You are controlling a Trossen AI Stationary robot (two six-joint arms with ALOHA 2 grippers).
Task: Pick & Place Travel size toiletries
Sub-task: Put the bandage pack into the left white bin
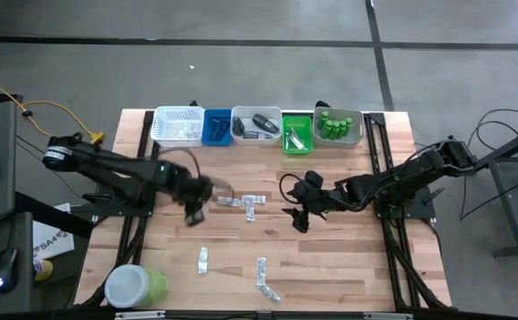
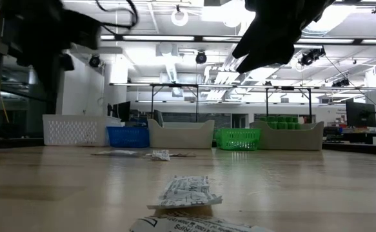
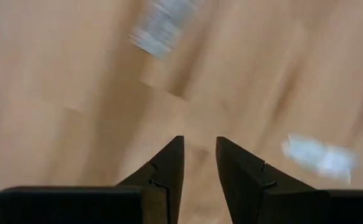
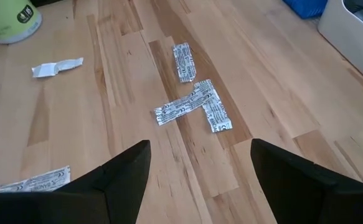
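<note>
Several flat silvery sachets lie loose on the wooden table: a cluster near the middle (image 1: 245,204) and others toward the near edge (image 1: 260,267), (image 1: 203,260). My left gripper (image 1: 196,206) hangs over the table just left of the middle cluster. Its fingers (image 3: 200,143) stand a narrow gap apart with bare wood between them, and blurred sachets (image 3: 162,28), (image 3: 318,155) lie beyond. My right gripper (image 1: 298,216) hovers right of the cluster, wide open (image 4: 200,149), facing three sachets (image 4: 193,102). Green bottles (image 1: 334,124) and dark oval pieces (image 1: 259,124) sit in trays at the far edge.
A row of trays lines the far edge: white basket (image 1: 177,124), blue tray (image 1: 216,127), pale tray (image 1: 241,135), green tray (image 1: 297,133), pale tray (image 1: 356,133). A big green jar with a white lid (image 1: 134,286) stands at the near left corner. Bare wood lies between the sachets.
</note>
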